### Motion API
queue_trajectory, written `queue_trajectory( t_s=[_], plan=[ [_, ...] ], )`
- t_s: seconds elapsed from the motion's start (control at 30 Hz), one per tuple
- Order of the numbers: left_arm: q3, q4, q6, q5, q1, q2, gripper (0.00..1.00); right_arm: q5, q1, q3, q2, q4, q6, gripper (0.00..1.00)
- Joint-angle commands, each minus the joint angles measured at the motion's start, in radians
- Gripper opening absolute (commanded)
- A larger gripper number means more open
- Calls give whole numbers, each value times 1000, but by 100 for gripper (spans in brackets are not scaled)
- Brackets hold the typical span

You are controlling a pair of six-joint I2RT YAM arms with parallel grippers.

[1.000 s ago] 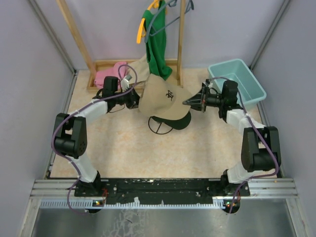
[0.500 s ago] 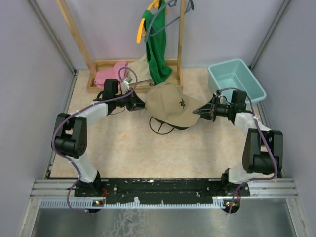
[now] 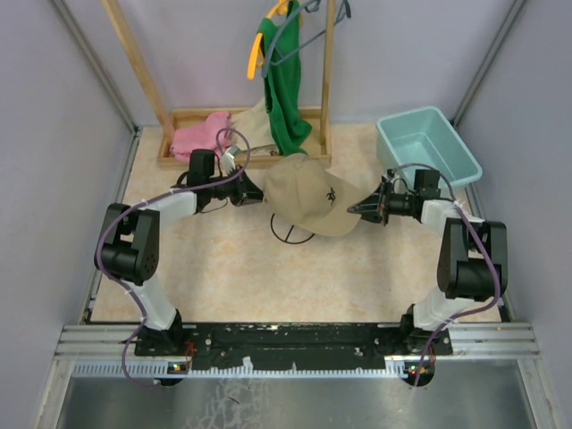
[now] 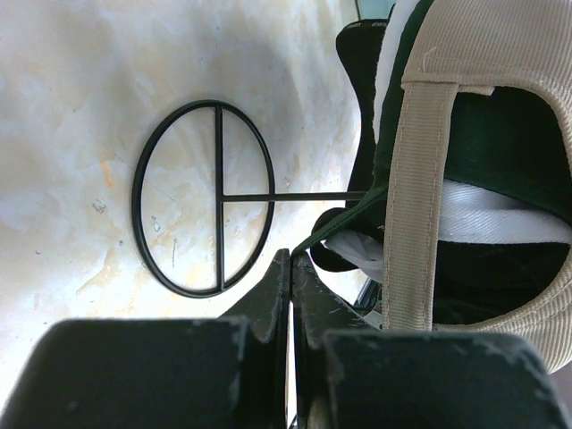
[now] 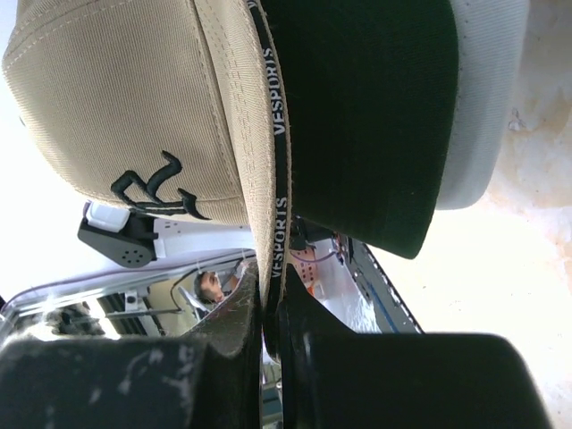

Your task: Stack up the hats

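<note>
A robot lab cell: grey panel walls (image 3: 63, 161) enclose a table (image 3: 223, 259) with an aluminium rail (image 3: 509, 341).

The beige table (image 3: 223, 268) carries a black wire ring (image 4: 219, 197), a teal bin (image 3: 429, 152) — and a wooden rack (image 3: 328, 98).

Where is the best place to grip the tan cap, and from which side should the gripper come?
Grip the tan cap by its brim edge, coming from the right: the brim is thin and juts toward that side, where the right gripper pinches it.
</note>
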Motion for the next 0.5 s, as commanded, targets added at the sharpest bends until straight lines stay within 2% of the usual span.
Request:
queue_trajectory(
  t_s=[0.0, 0.2, 0.4, 0.47],
  plan=[
    [-51, -125, 68, -76, 10, 42, 0, 119, -28, 36, 54, -80, -74, 0],
    [-72, -150, 88, -88, 11, 25, 0, 177, -38, 120, 139, -171, -162, 0],
    [-53, -146, 86, -78, 10, -33, 0, 205, -37, 138, 119, -196, -191, 20],
    [-36, -148, 86, -77, 10, -53, 7, 215, -35, 138, 89, -183, -176, 22]
  ],
)
